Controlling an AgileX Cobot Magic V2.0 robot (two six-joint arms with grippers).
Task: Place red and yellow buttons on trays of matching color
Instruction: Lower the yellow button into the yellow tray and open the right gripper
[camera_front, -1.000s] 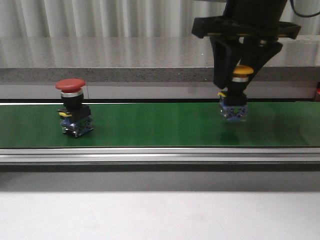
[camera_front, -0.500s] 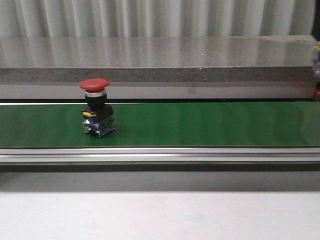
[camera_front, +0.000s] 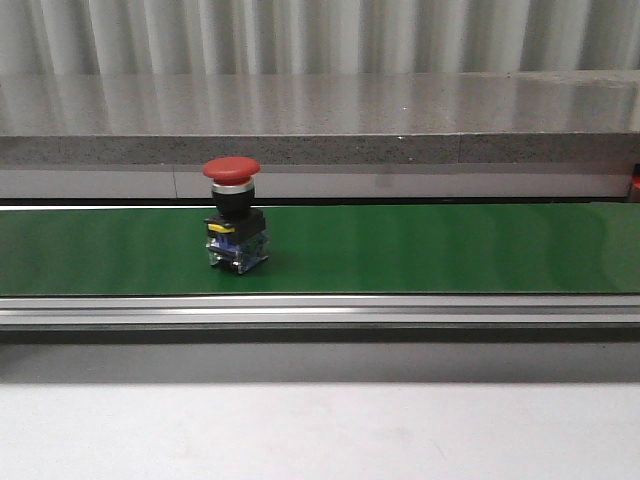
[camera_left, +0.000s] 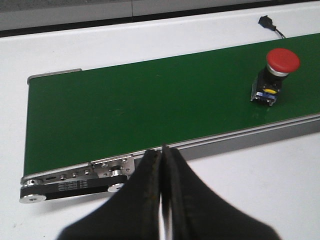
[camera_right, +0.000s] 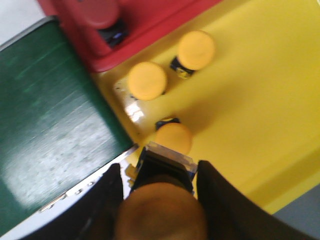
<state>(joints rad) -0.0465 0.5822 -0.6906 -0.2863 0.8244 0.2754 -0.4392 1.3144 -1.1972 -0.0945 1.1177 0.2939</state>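
Presently, the white tabletop (camera_left: 75, 40) carries a long green conveyor belt (camera_front: 420, 250) that spans the front view from side to side, with a metal rail along its near edge. A grey stone ledge (camera_front: 320, 120) runs behind the belt, against a corrugated wall.

In the right wrist view a yellow tray (camera_right: 265, 90) fills most of the frame, lying just beside the end of the belt. A red tray (camera_right: 145, 25) adjoins the yellow tray at its far edge and holds one red-capped item, blurred and partly cut off by the frame.

One red button (camera_front: 234, 228) stands upright on the belt, left of centre in the front view, its red mushroom cap uppermost on a black body. Three yellow buttons rest on the yellow tray: two (camera_right: 146, 81) (camera_right: 196, 50) stand side by side near the red tray, and a third (camera_right: 173, 137) sits just beyond the fingertips of the right end effector.

The right end effector (camera_right: 161, 172) is clenched on a fourth yellow button (camera_right: 162, 212), gripped at its body, cap toward the camera, above the yellow tray's near edge. The left end effector (camera_left: 162, 165) is clenched with nothing between its fingers, hanging over the tabletop just off the belt's near rail, well apart from the red button. Neither arm appears in the front view.
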